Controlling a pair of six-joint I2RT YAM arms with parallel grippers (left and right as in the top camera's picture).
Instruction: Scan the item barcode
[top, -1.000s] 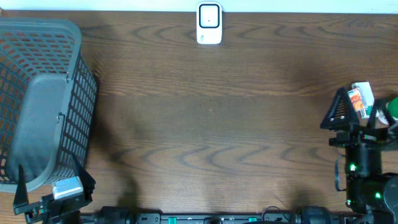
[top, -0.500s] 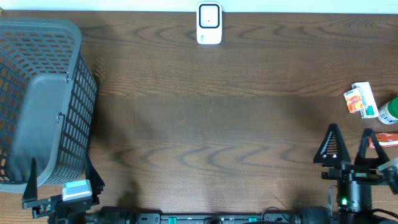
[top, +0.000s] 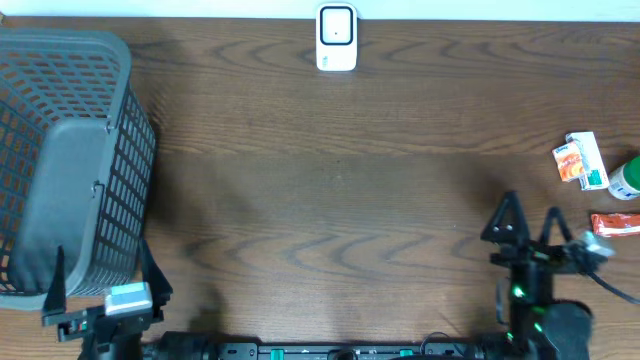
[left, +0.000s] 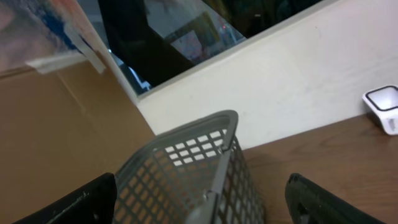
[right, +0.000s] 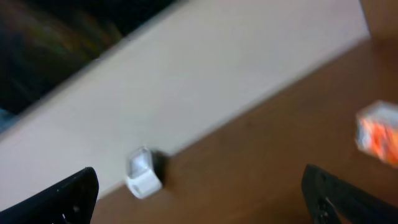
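The white barcode scanner (top: 336, 38) stands at the far edge of the table, also visible as a blurred scanner (right: 143, 173) in the right wrist view and at the edge (left: 385, 109) of the left wrist view. Four items lie at the right edge: an orange-and-white pack (top: 580, 161), a white-and-green box, a green-capped bottle (top: 627, 178) and a red packet (top: 615, 223). My right gripper (top: 530, 212) is open and empty, left of those items and near the front edge. My left gripper (top: 103, 262) is open and empty at the front left, just in front of the basket.
A large grey mesh basket (top: 60, 160) fills the left side of the table; its corner (left: 199, 168) rises between my left fingers in the wrist view. The orange pack (right: 378, 132) shows blurred at the right of the right wrist view.
My right gripper has pulled back from the items at the right edge toward the front and shifted left, holding nothing. The left gripper has drifted slightly right.
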